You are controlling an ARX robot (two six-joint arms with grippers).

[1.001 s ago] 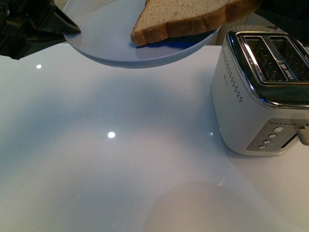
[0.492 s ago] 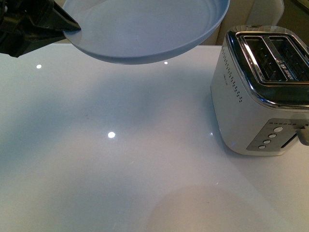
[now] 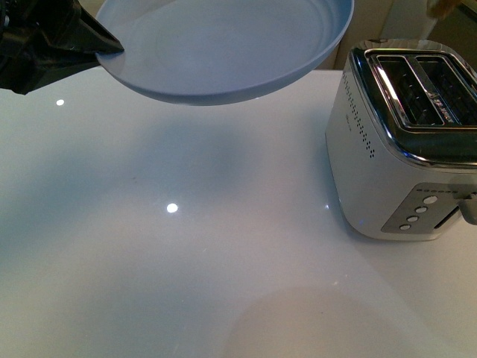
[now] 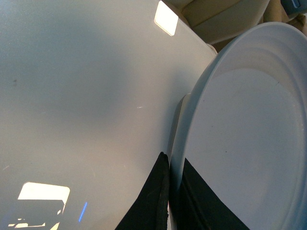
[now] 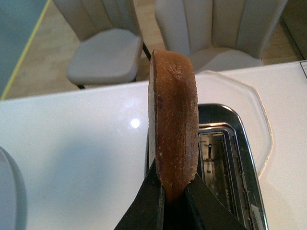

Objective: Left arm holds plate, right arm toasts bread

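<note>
The pale blue plate (image 3: 223, 52) hangs empty above the far side of the table, and my left gripper (image 3: 112, 45) is shut on its rim at the left. In the left wrist view the black fingers (image 4: 156, 196) pinch the rim of the plate (image 4: 249, 143). My right gripper (image 5: 173, 184) is shut on the bread (image 5: 172, 124) and holds it upright, crust edge towards the camera, above the slots of the silver toaster (image 5: 230, 163). In the front view the toaster (image 3: 395, 149) stands at the right. The right gripper is out of that view.
The glossy white table (image 3: 186, 246) spreads below the plate. The toaster's lever and buttons (image 3: 425, 209) face the front. Two beige chairs (image 5: 105, 52) stand beyond the table's far edge. A clear octagonal mat (image 5: 261, 110) lies under the toaster.
A little earlier the bread lay on the plate. It has since been lifted off and out of the front view, leaving the plate empty. The plate has barely moved.
</note>
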